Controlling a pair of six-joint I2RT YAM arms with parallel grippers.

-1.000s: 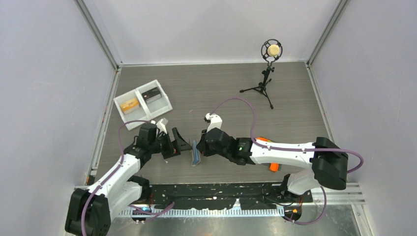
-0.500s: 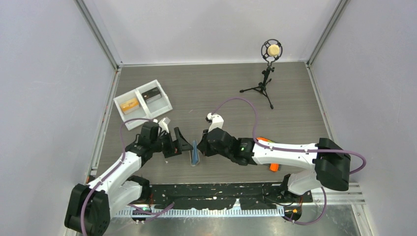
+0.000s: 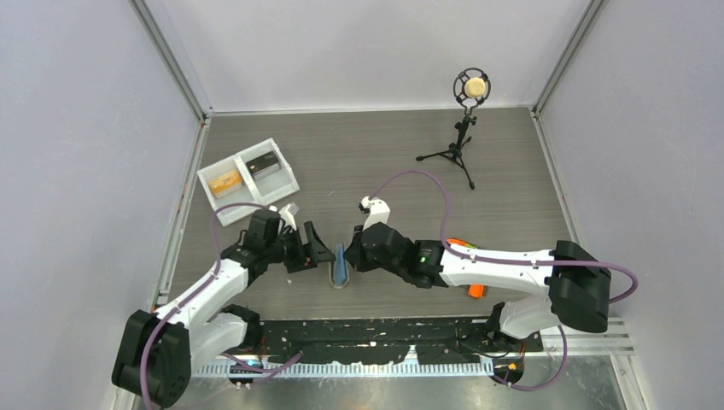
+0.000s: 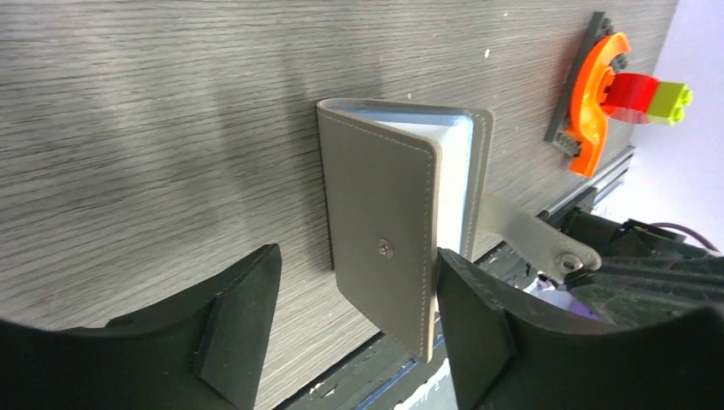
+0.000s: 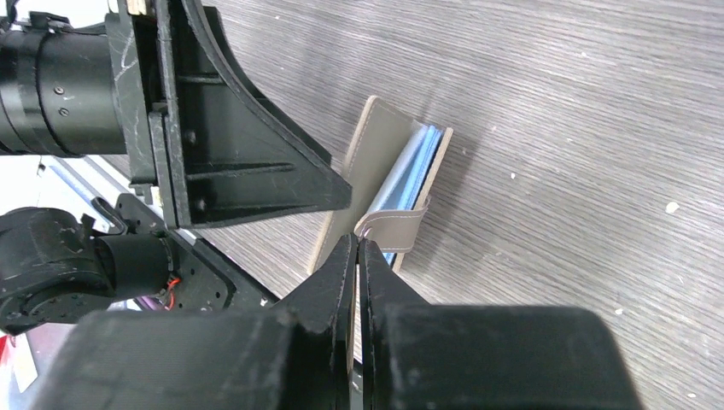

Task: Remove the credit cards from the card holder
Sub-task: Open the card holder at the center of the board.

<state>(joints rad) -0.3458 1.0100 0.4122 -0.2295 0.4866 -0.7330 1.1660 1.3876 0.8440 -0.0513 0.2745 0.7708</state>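
The grey card holder point(image 3: 341, 266) stands on edge on the table, partly open, with its light blue inside showing. My left gripper point(image 3: 319, 253) is open; in the left wrist view its fingers point(image 4: 354, 295) straddle the holder's front cover point(image 4: 380, 226), whose free edge is close to the right finger. My right gripper point(image 3: 353, 254) is shut on the holder's closing strap point(image 5: 394, 226), seen at the fingertips point(image 5: 357, 243). An orange card point(image 3: 224, 181) and a dark card point(image 3: 265, 162) lie in the tray's two compartments.
The white two-compartment tray point(image 3: 260, 206) sits at the back left. A microphone on a small tripod point(image 3: 465, 128) stands at the back right. An orange, red and green toy piece point(image 4: 602, 90) lies near the front edge, partly under my right arm.
My left gripper has begun closing its open fingers around the card holder's cover. The right gripper has kept hold of the strap, and the holder has shifted slightly.
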